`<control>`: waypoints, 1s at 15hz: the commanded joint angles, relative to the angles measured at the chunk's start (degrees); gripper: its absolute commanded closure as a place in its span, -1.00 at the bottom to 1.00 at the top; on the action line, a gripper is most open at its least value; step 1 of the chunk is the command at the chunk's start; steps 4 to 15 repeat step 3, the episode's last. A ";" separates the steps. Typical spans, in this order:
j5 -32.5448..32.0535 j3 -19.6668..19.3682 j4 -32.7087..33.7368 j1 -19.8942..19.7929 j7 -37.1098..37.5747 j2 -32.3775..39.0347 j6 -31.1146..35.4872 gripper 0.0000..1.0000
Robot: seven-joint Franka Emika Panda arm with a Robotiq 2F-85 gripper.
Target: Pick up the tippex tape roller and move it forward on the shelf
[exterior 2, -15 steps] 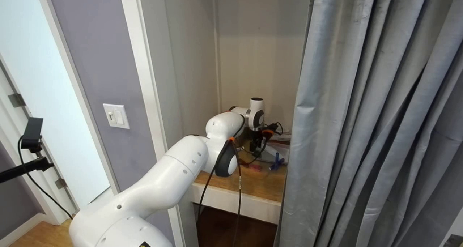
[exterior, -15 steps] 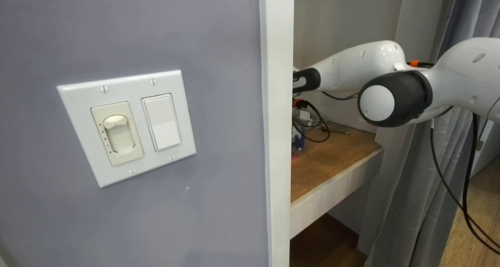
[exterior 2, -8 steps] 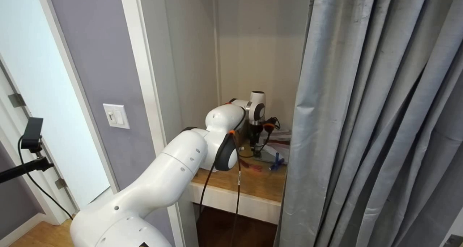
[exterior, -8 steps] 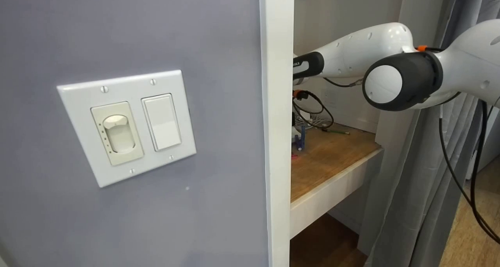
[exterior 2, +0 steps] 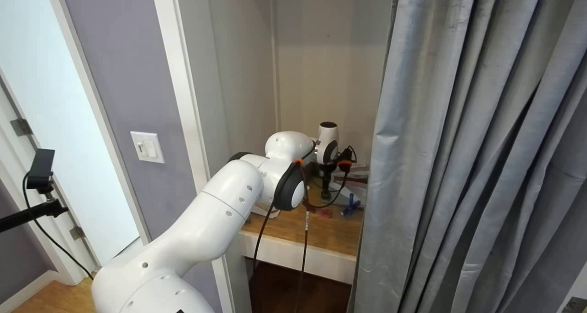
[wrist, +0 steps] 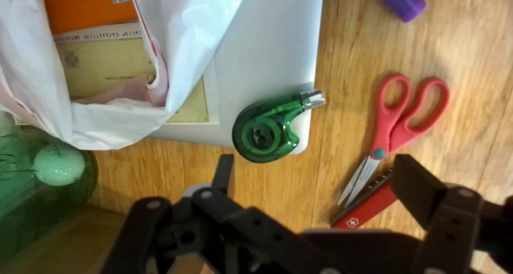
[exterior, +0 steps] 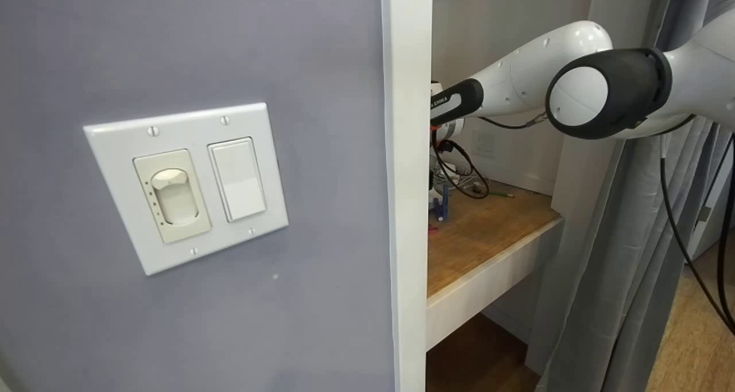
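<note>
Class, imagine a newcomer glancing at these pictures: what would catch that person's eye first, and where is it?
Probably the green tape roller, near the middle of the wrist view, lying across the corner of a pale slab; red-handled scissors lie to its right on the shelf. In an exterior view, the white arm extends into the alcove beside a tall grey curtain.

The bent arm (exterior 2: 229,198) holds its pincer (wrist: 314,161) (fingers (wrist: 417,185) apart) downward.
</note>
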 commanded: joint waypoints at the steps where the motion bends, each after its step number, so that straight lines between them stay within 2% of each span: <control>1: -0.07 0.14 -0.42 -0.06 -0.20 -0.32 0.12 -1.00; 15: -0.07 0.25 -1.36 -0.10 -0.30 -1.10 0.22 -1.00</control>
